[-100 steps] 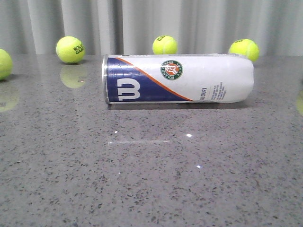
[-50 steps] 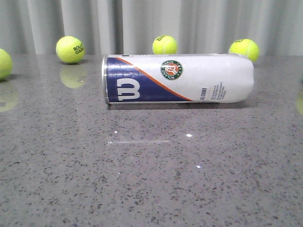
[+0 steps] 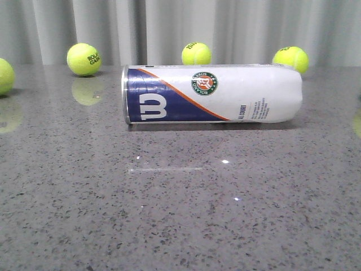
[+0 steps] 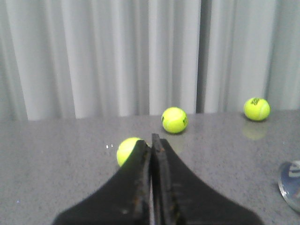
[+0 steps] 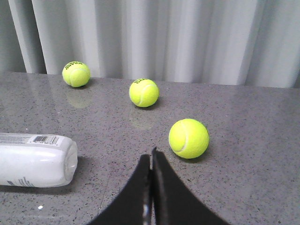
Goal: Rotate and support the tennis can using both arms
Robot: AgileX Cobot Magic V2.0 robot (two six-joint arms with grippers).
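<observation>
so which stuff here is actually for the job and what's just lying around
For the job:
- long white and navy plastic tennis can, lying on its side
- left black end effector, shut
- right black end effector, shut

Just lying about:
- yellow-green tennis balls on the speckled grey table

A tennis can (image 3: 211, 94) lies on its side across the middle of the grey surface (image 3: 180, 214), with open room in front of it. Behind it, three tennis balls (image 3: 84, 59) (image 3: 196, 54) (image 3: 290, 58) stand apart along the curtain (image 3: 180, 28), leaving gaps between them; a fourth ball (image 3: 4, 76) sits at the left edge.
</observation>
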